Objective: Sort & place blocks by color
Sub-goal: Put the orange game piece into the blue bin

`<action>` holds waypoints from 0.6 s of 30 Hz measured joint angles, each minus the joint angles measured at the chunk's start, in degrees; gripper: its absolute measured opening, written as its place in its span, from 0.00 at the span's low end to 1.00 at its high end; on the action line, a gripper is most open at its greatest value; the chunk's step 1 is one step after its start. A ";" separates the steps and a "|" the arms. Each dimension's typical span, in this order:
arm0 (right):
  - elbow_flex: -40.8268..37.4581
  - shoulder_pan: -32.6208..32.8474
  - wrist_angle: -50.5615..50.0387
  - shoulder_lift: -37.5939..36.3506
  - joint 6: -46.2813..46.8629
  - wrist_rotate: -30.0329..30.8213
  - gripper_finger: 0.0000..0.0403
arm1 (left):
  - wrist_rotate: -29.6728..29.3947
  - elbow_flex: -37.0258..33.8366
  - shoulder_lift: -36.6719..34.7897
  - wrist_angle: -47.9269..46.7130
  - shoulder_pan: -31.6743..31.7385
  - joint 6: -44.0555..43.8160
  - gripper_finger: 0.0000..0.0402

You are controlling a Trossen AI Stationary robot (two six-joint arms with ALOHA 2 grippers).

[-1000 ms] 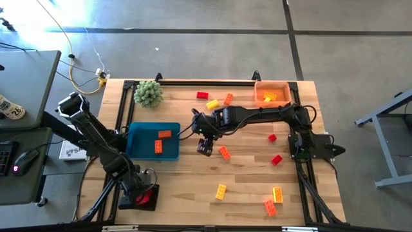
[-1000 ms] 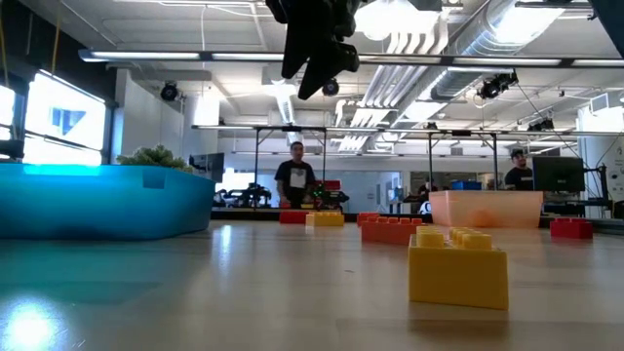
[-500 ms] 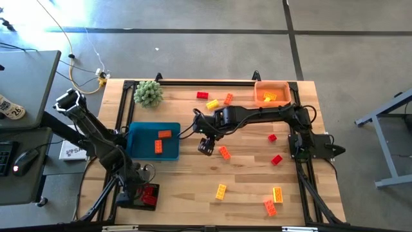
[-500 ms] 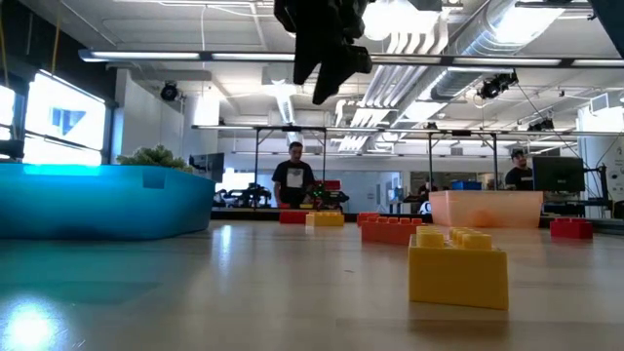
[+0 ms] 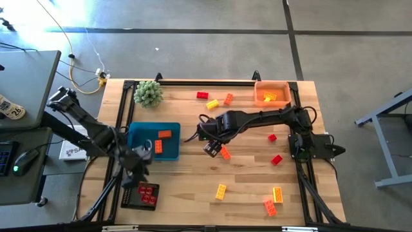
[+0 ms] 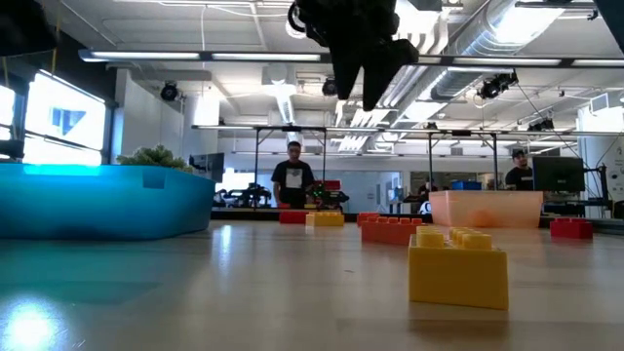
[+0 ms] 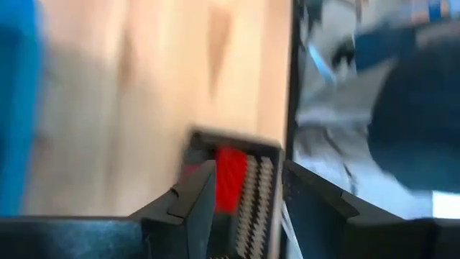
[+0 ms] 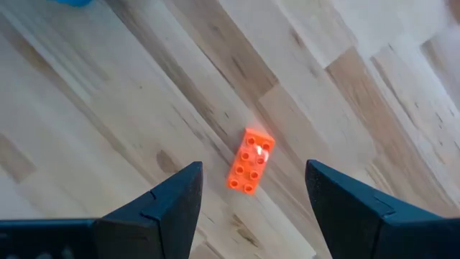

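My right gripper (image 5: 211,149) hangs open above the table's middle, just left of a loose orange brick (image 5: 224,153). In the right wrist view that orange brick (image 8: 251,170) lies flat on the wood ahead of the gripper (image 8: 251,208), between its two spread fingers and untouched. My left gripper (image 5: 138,169) is open and empty near the table's left, between the blue tray (image 5: 138,149) and the black tray (image 5: 132,200). The left wrist view looks past the open gripper (image 7: 248,198) at a red brick (image 7: 231,180) in the black tray (image 7: 262,188). Red, orange and yellow bricks lie scattered.
Two orange bricks (image 5: 165,134) (image 5: 157,147) lie in the blue tray, and yellow ones in the orange tray (image 5: 257,87) at the far right. A green plant (image 5: 148,93) stands far left. Loose bricks: red (image 5: 202,95) (image 5: 272,137) (image 5: 277,160), yellow (image 5: 221,191) (image 5: 277,194), orange (image 5: 269,207).
My left gripper has risen from over the black tray and moved toward the far edge, still moving beside the blue tray's near side; the red bricks stay in the black tray. My right gripper has shifted a little toward the right and near edges, closer to the orange brick.
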 joint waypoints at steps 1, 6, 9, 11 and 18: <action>-0.59 0.21 -0.28 0.04 0.00 -0.03 0.58 | -1.68 0.00 -0.71 0.00 1.08 0.82 0.36; -5.66 0.61 0.97 0.07 0.22 -0.49 0.58 | -10.67 0.00 -3.09 1.39 6.35 4.43 0.36; -9.14 0.64 2.84 0.03 1.21 -1.07 0.58 | -14.03 -0.02 -3.87 2.85 9.25 7.56 0.36; -11.42 0.64 4.80 0.11 1.34 -1.79 0.58 | -15.02 0.00 -4.07 4.85 11.15 9.90 0.36; -17.57 0.64 13.39 0.07 2.86 -4.37 0.58 | -14.09 -0.02 -3.96 7.55 16.40 15.49 0.36</action>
